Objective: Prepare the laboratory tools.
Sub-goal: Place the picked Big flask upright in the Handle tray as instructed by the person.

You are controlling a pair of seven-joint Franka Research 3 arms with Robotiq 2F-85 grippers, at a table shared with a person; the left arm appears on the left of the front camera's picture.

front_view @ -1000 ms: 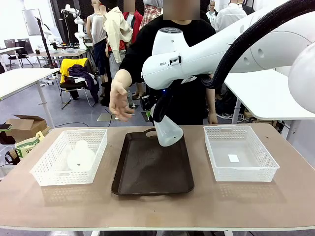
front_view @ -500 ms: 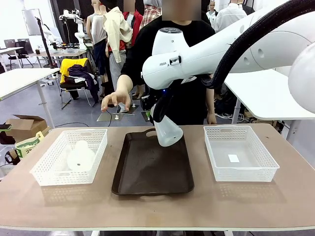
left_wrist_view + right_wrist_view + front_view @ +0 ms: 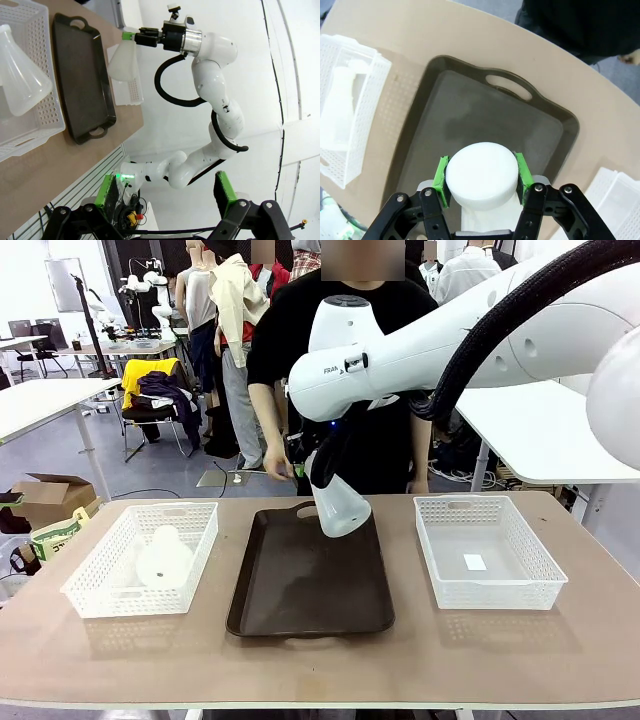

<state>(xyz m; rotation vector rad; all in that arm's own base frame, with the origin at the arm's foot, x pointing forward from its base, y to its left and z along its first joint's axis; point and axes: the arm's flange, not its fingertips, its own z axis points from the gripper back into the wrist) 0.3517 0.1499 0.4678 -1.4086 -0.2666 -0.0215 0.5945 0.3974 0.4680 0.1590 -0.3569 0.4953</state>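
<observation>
Person's hand [image 3: 284, 469] moved in close beside the right gripper; right gripper [image 3: 322, 466] stayed clamped on Erlenmeyer flask [image 3: 341, 508] above tray's far end.

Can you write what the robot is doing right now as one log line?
right end effector: shut on flask, tilted over tray | left end effector: open | second flask: in left basket
</observation>
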